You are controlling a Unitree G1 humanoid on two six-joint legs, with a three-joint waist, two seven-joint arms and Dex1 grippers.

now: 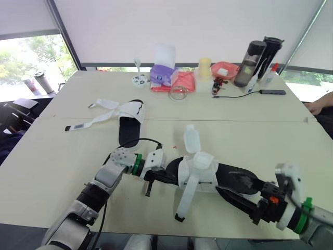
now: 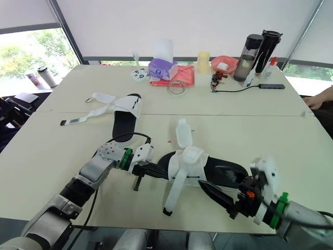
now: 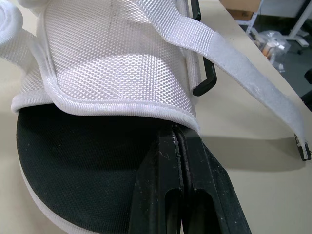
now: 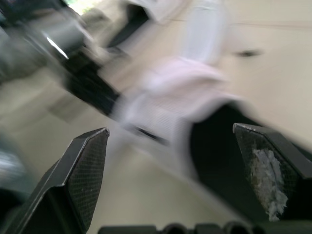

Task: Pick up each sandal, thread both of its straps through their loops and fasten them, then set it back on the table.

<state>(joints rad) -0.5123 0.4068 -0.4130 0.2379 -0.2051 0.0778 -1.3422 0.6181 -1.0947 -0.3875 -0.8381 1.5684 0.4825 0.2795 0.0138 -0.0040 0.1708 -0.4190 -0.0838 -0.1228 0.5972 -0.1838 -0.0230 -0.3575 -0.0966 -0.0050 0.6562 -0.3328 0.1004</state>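
Observation:
The near sandal (image 1: 229, 174), black sole with a white mesh upper, lies across the table's front. One strap (image 1: 191, 139) sticks up loose and a longer one (image 1: 185, 200) trails toward the front edge. My left gripper (image 1: 165, 177) is shut at the toe end; in the left wrist view its fingertips (image 3: 170, 146) press on the black insole just under the mesh rim. My right gripper (image 1: 237, 190) stands wide open at the heel end, with nothing between its fingers (image 4: 90, 151). The second sandal (image 1: 127, 122) lies farther back left, straps splayed.
Along the far edge stand two dark bottles (image 1: 260, 60), a pink bowl (image 1: 225, 69), a cup (image 1: 204, 69), a tissue box (image 1: 162, 73) on pink cloth, and a cable with a hub (image 1: 271, 92). A person's hand (image 1: 317, 107) rests at the right edge.

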